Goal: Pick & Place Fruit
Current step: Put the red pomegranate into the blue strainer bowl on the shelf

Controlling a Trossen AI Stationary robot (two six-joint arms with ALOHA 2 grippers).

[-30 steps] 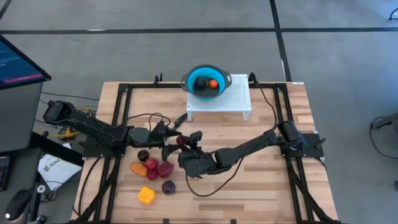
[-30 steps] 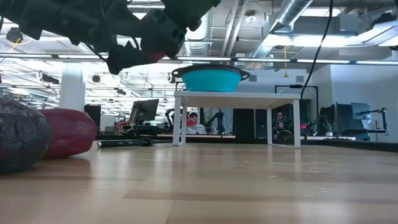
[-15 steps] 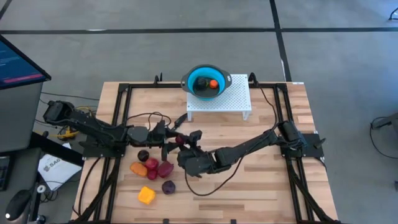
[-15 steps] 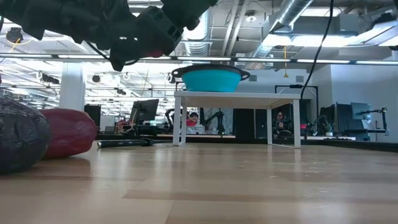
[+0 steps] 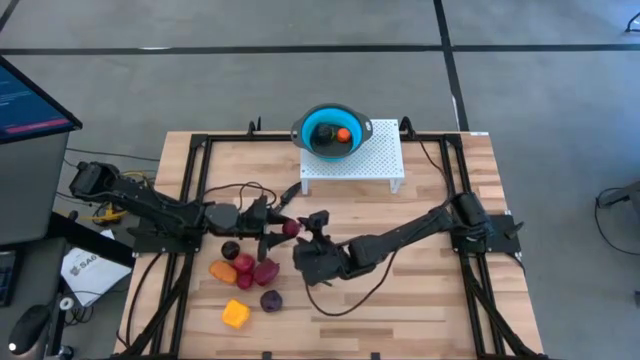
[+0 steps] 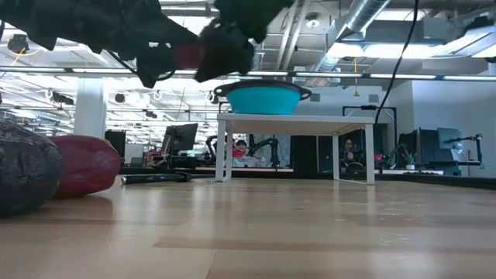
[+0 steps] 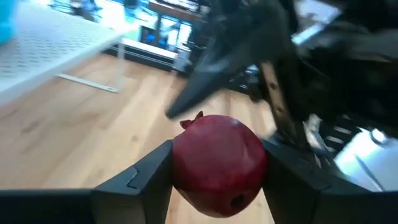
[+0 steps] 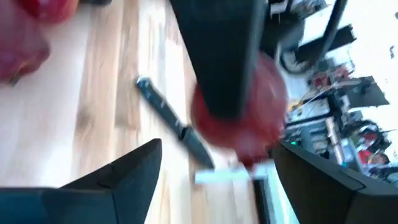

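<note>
My left gripper is shut on a red pomegranate-like fruit, held above the table's middle. My right gripper stands open just to the fruit's right, its fingers spread to either side of the fruit without touching it. Several more fruits, red, dark purple, orange and a blocky yellow one, lie on the table near the left. The blue bowl sits on a white stand and holds an orange fruit. My left gripper pinches the red fruit between its two fingers, one on each side of its round body. The fingers come level from the table's left. The fruit is lifted clear of the table, its small crown pointing away from the gripper.
A slim black knife lies on the table between the grippers and the white perforated stand. A black cable loops by the left arm. In the low view a dark purple fruit and a red one lie nearest.
My right gripper has shifted a little toward the table's right and shows lower in the low view, now beside the held fruit. My left gripper has closed on the red fruit and taken it over from my right gripper at almost the same spot.
</note>
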